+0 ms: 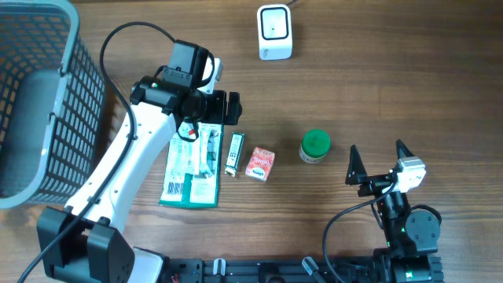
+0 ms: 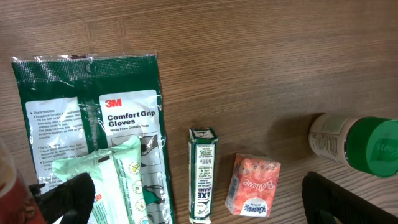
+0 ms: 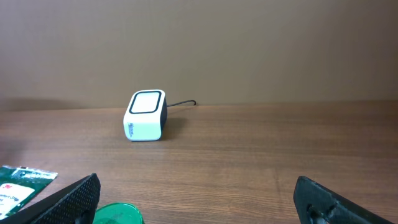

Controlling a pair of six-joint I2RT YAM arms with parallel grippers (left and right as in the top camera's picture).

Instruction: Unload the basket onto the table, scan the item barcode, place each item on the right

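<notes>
1. overhead view: bright, even light from above falls across the tabletop [image 1: 354, 86]; shadows are short and soft, and the whole picture is sharp.
2. left wrist view: the print on the gloves packet [image 2: 124, 118] is crisp, with a faint sheen on its plastic; the left fingers [image 2: 65, 199] in the lower corners are dark and blurred.
3. right wrist view: dimmer and warmer; the scanner [image 3: 145, 116] is sharp and throws a soft shadow to its right; the right fingers [image 3: 68, 199] and green lid [image 3: 118, 213] at the bottom are out of focus.
</notes>
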